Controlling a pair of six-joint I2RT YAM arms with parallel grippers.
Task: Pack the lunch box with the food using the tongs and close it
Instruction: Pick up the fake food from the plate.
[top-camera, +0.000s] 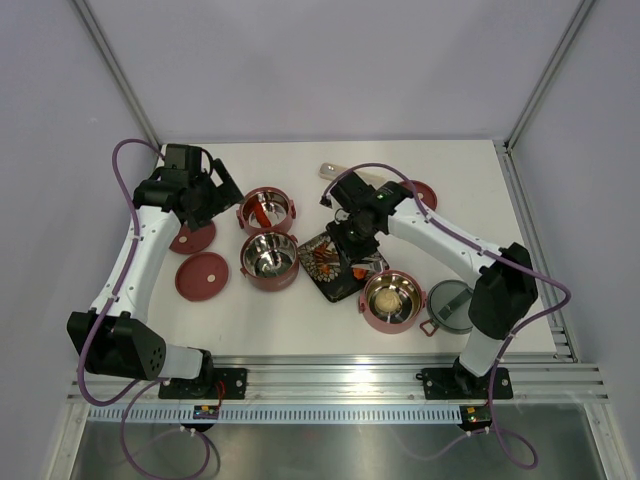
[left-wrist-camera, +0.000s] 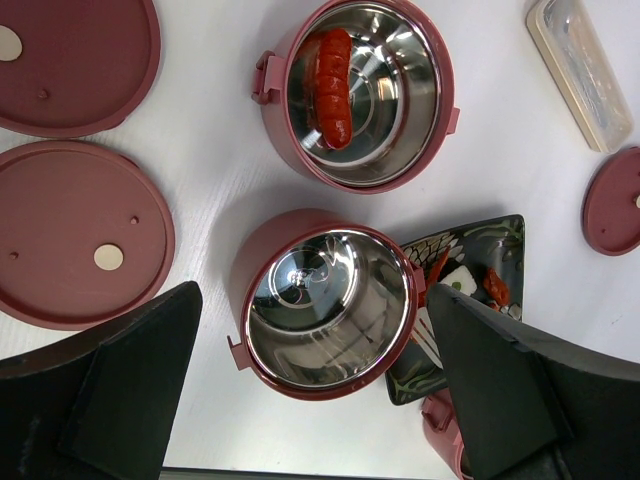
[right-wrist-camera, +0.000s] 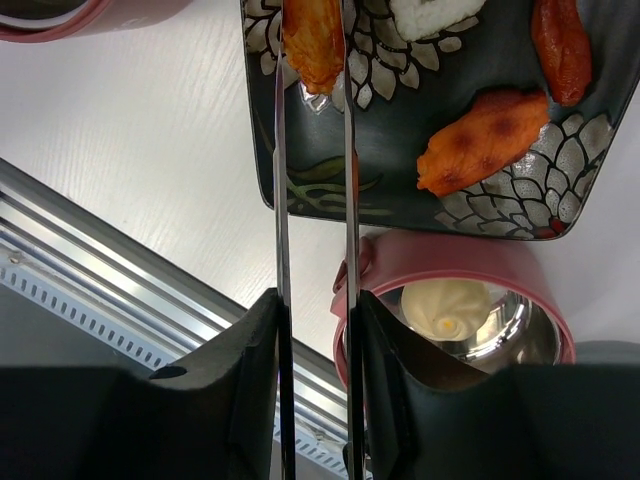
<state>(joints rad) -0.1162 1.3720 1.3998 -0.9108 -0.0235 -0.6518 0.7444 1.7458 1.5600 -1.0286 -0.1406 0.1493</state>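
Seen from above, the left arm is stretching forward from its base with its elbow bent. The left fingers (top-camera: 215, 190) are hanging over the counter (top-camera: 290, 335), just beside the far bowl (top-camera: 243, 212). The right arm is folding inward, its right fingers (top-camera: 352, 240) pointing down at the black plate (top-camera: 335, 285).

In the left wrist view, the left fingers (left-wrist-camera: 120, 390) are standing wide apart and gripping nothing. The empty bowl (left-wrist-camera: 325, 310) is sitting between them. The far bowl (left-wrist-camera: 275, 110), holding a red sausage (left-wrist-camera: 333, 85), is lying beyond their tips, and two flat lids (left-wrist-camera: 70, 240) are resting outside one finger.

In the right wrist view, the right fingers (right-wrist-camera: 235, 390) are clamping the tongs (right-wrist-camera: 281, 200), which are running straight ahead of the fingertips. The tong tips are flanking an orange chunk (right-wrist-camera: 313, 45) on the black plate (right-wrist-camera: 400, 110). The ball bowl (right-wrist-camera: 450, 265), holding a beige ball (right-wrist-camera: 447, 305), is sitting just beside one finger.
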